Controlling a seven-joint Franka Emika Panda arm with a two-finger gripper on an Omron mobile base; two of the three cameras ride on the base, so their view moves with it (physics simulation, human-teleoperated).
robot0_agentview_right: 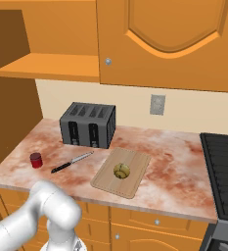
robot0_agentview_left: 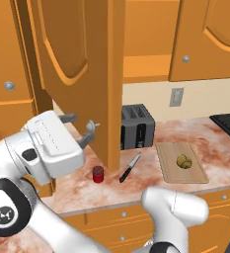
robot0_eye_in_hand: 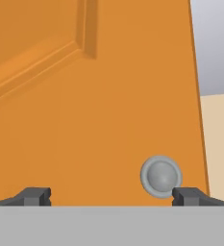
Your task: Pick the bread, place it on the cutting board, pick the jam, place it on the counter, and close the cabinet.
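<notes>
On the tabletop [robot0_agentview_right: 174,162], the bread [robot0_agentview_right: 121,170] is sitting on the cutting board [robot0_agentview_right: 105,182], roughly mid-board; same in the left base view: bread [robot0_agentview_left: 184,160] on cutting board [robot0_agentview_left: 198,173]. Jam [robot0_agentview_left: 97,173] is standing upright on the marbled tabletop [robot0_agentview_left: 220,148], near the front edge, left of the knife [robot0_agentview_left: 130,167] and apart from it. Right base view agrees: jam [robot0_agentview_right: 35,160] near the tabletop's left end, knife [robot0_agentview_right: 71,162] lying between jam and board, toaster [robot0_agentview_right: 88,124] standing behind them against the wall. Toaster [robot0_agentview_left: 137,126] in the left base view is partly hidden behind the door edge.

Cabinet [robot0_agentview_left: 82,74] left door is hanging open, swung out over the tabletop, its free edge reaching down in front of the toaster. Right door is sitting shut with its knob [robot0_agentview_right: 108,61] showing; open shelf [robot0_agentview_right: 47,66] is visible left of it.

Tool [robot0_agentview_left: 81,129] is hovering just beside the open door's face, fingers spread wide and holding nothing. Hand view: tool [robot0_eye_in_hand: 111,197] is facing the door panel [robot0_eye_in_hand: 84,96] close up, both fingertips [robot0_eye_in_hand: 36,196] well apart, the right tip sitting just at the door's round knob [robot0_eye_in_hand: 160,176]; cannot tell whether it is touching. Wall outlet [robot0_agentview_right: 157,104] is showing above the tabletop, stove [robot0_agentview_right: 223,166] at the right.
</notes>
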